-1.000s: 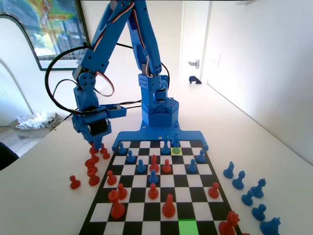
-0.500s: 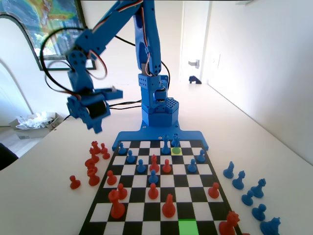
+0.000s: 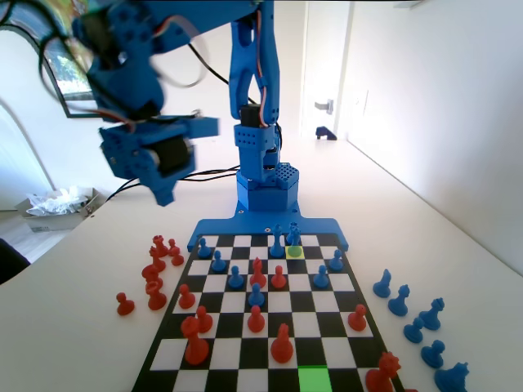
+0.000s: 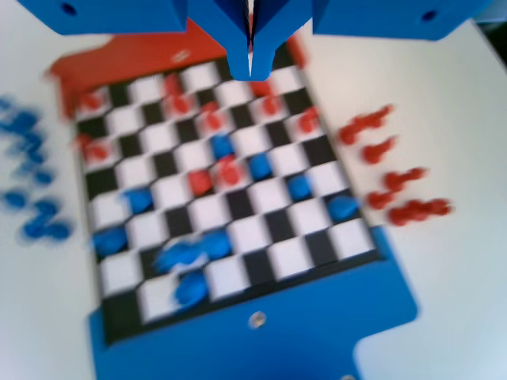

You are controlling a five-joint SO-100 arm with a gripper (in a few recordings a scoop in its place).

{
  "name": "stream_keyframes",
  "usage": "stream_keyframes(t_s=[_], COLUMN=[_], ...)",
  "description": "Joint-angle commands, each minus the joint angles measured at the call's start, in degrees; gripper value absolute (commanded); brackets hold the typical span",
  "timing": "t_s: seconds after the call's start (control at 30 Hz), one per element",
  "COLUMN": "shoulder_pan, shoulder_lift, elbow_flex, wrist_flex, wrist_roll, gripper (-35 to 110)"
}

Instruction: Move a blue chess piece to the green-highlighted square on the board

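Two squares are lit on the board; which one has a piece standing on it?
The paler yellow-green square at the board's far end; a blue piece stands on it. The green-highlighted square on the near edge is bare.

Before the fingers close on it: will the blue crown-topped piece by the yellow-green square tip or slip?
The blue crown-topped piece looks like rigid plastic, so probably light and stiff. It is narrow and upright, so a side nudge may tip it. A blue neighbour stands close beside it and could get bumped.

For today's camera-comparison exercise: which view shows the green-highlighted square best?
The fixed view: the green-highlighted square glows sharply at the board's near edge. The wrist view is motion-blurred, and no green square can be made out there.
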State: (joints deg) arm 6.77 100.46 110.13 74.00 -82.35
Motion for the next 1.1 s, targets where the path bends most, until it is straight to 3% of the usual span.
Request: stream_keyframes(t_s=[0.0, 0.37, 0.53, 0.77, 1.07], shoulder_pan=[-7.1, -20.7, -20.4, -17.0, -19.7], shoulder_lift=[6.7, 13.1, 14.3, 16.3, 17.3], elbow_flex=[4.3, 21.1, 25.0, 27.5, 35.6], wrist_flex=[-1.6, -12.5, -17.9, -22.7, -26.9], wrist_roll=[3.4, 10.0, 14.4, 31.9, 38.3], gripper=[1, 1, 1, 1, 1])
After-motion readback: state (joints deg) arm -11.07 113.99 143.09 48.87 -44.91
